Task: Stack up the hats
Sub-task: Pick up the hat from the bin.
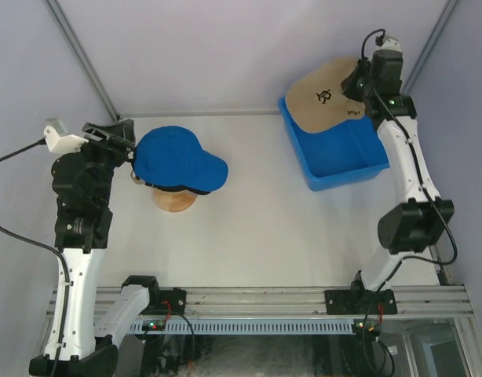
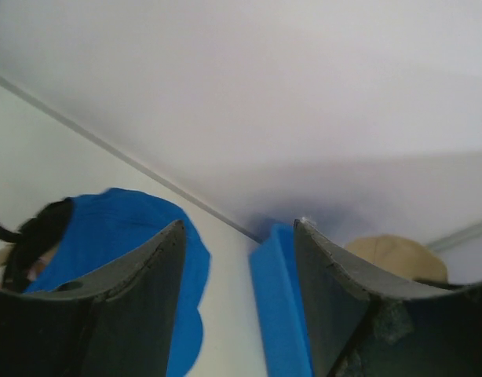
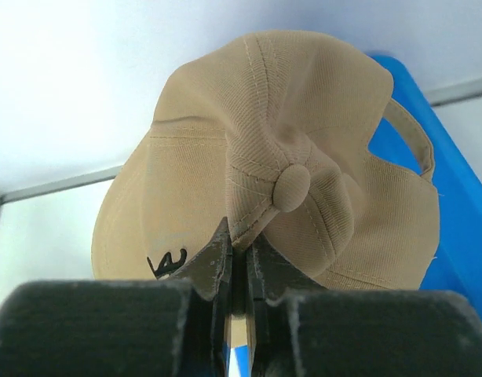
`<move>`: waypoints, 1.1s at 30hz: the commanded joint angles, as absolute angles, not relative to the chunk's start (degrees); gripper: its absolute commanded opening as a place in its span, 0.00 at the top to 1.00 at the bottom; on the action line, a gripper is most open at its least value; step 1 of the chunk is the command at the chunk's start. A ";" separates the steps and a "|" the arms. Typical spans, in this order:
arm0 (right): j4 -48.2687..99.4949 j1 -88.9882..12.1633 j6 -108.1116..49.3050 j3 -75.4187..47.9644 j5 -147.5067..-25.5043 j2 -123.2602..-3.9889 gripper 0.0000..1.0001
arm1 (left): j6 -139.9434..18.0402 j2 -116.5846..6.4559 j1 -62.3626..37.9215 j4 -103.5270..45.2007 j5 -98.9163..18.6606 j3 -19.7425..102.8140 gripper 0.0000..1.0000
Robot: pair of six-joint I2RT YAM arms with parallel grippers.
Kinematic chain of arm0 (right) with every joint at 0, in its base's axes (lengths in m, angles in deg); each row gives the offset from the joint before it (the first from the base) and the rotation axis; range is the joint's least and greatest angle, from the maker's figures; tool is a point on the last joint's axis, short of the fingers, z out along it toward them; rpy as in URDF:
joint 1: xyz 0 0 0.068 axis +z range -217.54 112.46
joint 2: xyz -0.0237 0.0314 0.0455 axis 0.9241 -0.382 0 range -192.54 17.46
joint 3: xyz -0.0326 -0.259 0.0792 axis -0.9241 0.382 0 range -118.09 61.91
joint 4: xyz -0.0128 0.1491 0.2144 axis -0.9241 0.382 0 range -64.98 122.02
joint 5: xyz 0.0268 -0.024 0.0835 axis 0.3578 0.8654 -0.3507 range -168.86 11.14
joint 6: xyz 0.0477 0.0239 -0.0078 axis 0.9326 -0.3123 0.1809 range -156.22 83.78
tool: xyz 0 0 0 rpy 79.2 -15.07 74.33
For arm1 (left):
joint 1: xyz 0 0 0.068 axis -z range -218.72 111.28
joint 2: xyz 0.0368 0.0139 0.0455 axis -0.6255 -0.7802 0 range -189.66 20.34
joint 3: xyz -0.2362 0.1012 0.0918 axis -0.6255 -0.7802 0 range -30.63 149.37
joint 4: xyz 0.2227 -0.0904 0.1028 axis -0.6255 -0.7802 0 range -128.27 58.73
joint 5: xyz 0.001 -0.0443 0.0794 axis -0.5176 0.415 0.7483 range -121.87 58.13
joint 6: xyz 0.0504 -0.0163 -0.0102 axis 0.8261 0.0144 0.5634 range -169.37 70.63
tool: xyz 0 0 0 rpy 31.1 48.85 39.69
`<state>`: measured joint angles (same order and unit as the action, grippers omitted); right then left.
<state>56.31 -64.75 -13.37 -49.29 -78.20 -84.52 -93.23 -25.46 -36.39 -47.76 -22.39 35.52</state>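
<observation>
Your right wrist view alone shows the right tool pinching the tan cap by its crown; from above, it hangs over the bin. Your left tool stands wide.

A: How is the left gripper?
B: Its fingers stand apart.
A: And behind them?
B: Blue cap at left, partly hidden; blue bin edge in the gap; tan cap at right, in bkgd.
</observation>
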 commanded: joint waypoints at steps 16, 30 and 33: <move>44.41 -44.50 -23.46 -41.29 -121.33 -66.20 1.00 | -120.28 -32.30 -35.06 -17.63 -74.58 33.37 0.34; 44.81 -32.63 -23.74 -47.93 -127.47 -70.93 1.00 | -125.85 -30.97 -34.26 -10.22 -79.72 29.52 0.27; 45.04 -31.92 -23.23 -50.13 -129.04 -72.30 1.00 | -127.47 -30.73 -34.10 -7.03 -80.48 28.37 0.27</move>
